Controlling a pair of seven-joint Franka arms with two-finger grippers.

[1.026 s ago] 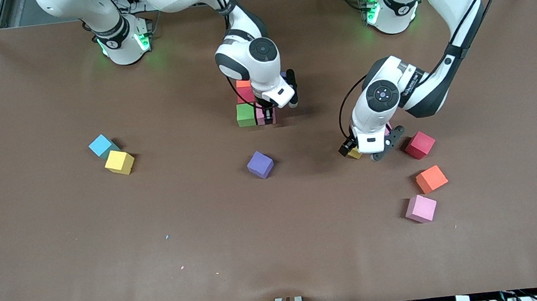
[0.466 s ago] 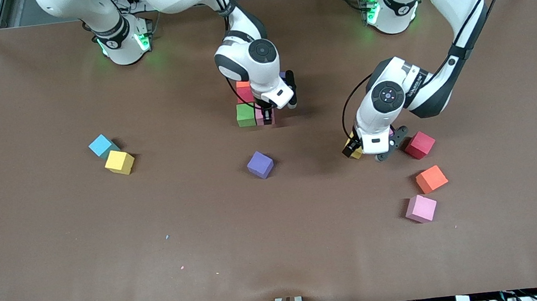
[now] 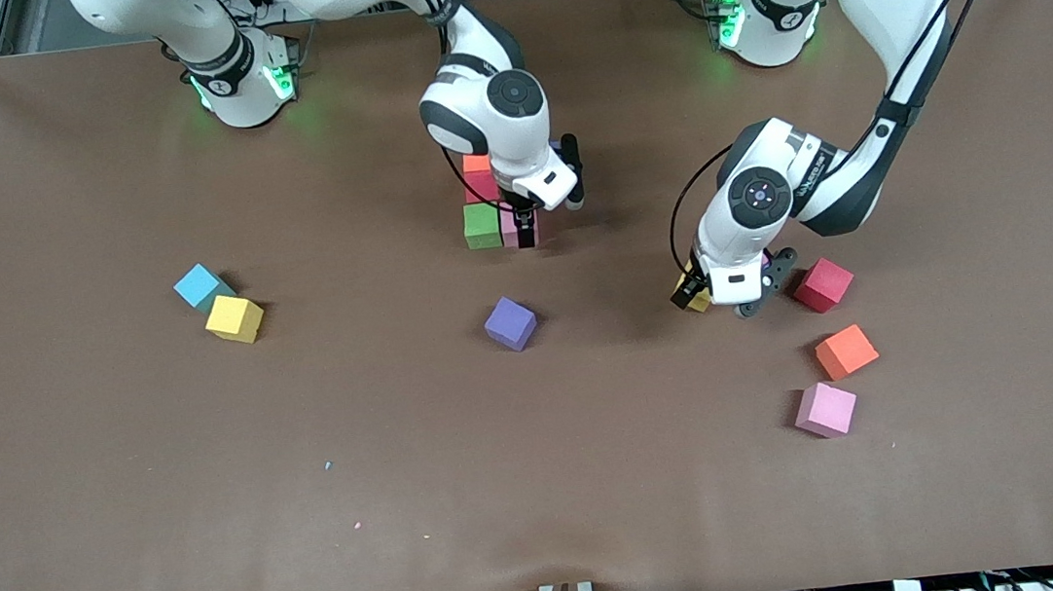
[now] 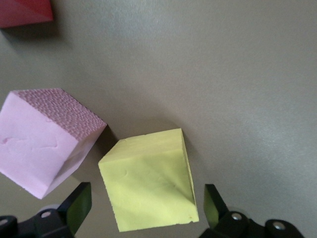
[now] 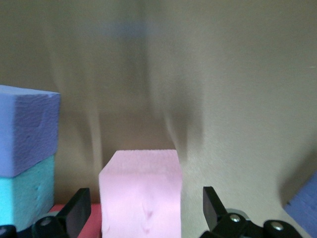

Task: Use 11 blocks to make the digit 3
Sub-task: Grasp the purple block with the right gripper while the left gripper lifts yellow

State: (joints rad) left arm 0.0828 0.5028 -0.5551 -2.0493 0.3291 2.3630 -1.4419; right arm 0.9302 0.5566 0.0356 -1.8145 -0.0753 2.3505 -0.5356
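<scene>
Under the right arm, a cluster of blocks forms part of the digit 3: orange (image 3: 476, 162), red (image 3: 479, 186), green (image 3: 481, 225) and pink (image 3: 511, 228). My right gripper (image 3: 525, 228) stands open around that pink block (image 5: 141, 193), with a gap at each finger. A purple block (image 5: 27, 129) and a light blue block (image 5: 27, 198) lie beside it. My left gripper (image 3: 718, 299) is open and low over a yellow block (image 4: 148, 181), which sits askew between its fingers. A second pink block (image 4: 47, 139) lies just short of the yellow one's corner.
Loose blocks lie around: purple (image 3: 510, 323) mid-table, and red (image 3: 823, 285), orange (image 3: 846, 351) and pink (image 3: 825, 409) toward the left arm's end. Light blue (image 3: 196, 286) and yellow (image 3: 233, 318) blocks touch toward the right arm's end.
My right gripper has opened and let go of the pink block beside the green one. My left gripper has shifted slightly over the yellow block, staying open.
</scene>
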